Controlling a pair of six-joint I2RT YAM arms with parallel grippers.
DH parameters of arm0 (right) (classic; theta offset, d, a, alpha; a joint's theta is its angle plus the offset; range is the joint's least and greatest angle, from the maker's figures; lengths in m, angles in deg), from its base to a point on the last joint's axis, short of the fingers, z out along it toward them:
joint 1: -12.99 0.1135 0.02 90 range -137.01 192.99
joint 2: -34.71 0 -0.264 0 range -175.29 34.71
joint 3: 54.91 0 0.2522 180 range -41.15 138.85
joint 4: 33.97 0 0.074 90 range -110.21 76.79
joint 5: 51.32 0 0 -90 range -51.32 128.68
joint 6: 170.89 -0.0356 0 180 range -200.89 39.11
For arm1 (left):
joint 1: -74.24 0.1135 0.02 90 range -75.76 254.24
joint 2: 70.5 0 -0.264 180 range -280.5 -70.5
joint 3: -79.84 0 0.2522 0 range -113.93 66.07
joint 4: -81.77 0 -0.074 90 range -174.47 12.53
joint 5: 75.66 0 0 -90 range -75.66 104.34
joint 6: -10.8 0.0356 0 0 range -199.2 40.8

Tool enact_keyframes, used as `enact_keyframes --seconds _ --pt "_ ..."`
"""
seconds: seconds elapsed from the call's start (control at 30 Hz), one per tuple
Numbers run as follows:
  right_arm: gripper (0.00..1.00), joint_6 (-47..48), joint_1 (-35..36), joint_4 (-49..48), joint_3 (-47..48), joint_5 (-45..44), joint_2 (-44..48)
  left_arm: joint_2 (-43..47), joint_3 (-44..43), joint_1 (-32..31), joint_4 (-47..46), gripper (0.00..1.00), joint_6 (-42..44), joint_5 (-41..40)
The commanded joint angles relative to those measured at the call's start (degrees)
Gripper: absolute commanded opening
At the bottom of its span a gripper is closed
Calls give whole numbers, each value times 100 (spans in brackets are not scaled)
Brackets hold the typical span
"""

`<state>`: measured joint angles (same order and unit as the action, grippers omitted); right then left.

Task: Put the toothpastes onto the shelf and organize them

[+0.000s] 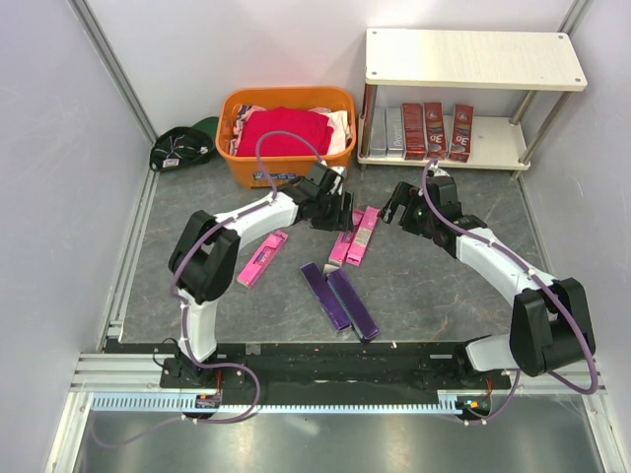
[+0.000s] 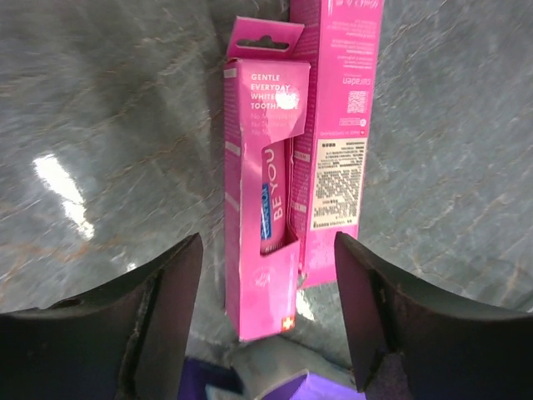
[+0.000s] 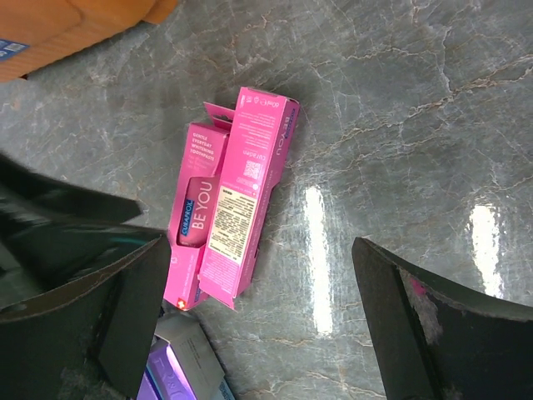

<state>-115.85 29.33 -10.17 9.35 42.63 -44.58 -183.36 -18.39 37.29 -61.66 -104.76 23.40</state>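
Left fingers (image 2: 171,300) fill the bottom of the wrist view: open, one either side of a pink box (image 2: 258,208) lying flat on the counter (image 2: 100,125), and not touching it as far as I can see.

Catch is, a second pink box (image 2: 337,108) lies pressed right along its side, and the fingers look spread about wide enough to take in both. My read is that the step is picking up a pink one. To do it well, I'd either centre on the pair and squeeze both squarely, or slide the windowed one free first. Half-catching the neighbour would probably twist it loose on the lift.

Right fingers (image 3: 433,333) are wide open with nothing in them, hovering just beside the same pair, so keep the two wrists from bumping.

The shelf (image 1: 473,59) is at the back right, with silver and red boxes (image 1: 424,130) standing in a row on the lower board. I'd stand this one alongside them. A third pink (image 1: 262,258) and two purple boxes (image 1: 338,299) wait on the counter.
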Motion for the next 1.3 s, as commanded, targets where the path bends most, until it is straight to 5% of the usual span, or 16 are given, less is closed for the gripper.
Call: enact_keyframes --seconds 0.0,0.53,0.7,0.97,1.1,1.27 --pt "98 -99 1 -38 -66 -157 273 -368 -412 -93 66 68 280 -159" --pt "98 -116 1 -46 -146 -96 265 -1151 -659 -225 57 53 280 -502" --pt "98 -143 1 -46 -163 -69 291 -1168 -659 -225 57 39 289 -475" --pt "98 -108 -8 -73 -111 27 326 -677 -553 -164 -48 28 157 -239" --pt "98 -81 10 -143 -49 106 361 -220 -203 47 -469 15 -246 410" --pt "98 -20 45 -204 30 151 466 483 412 503 -1363 15 -826 1070"
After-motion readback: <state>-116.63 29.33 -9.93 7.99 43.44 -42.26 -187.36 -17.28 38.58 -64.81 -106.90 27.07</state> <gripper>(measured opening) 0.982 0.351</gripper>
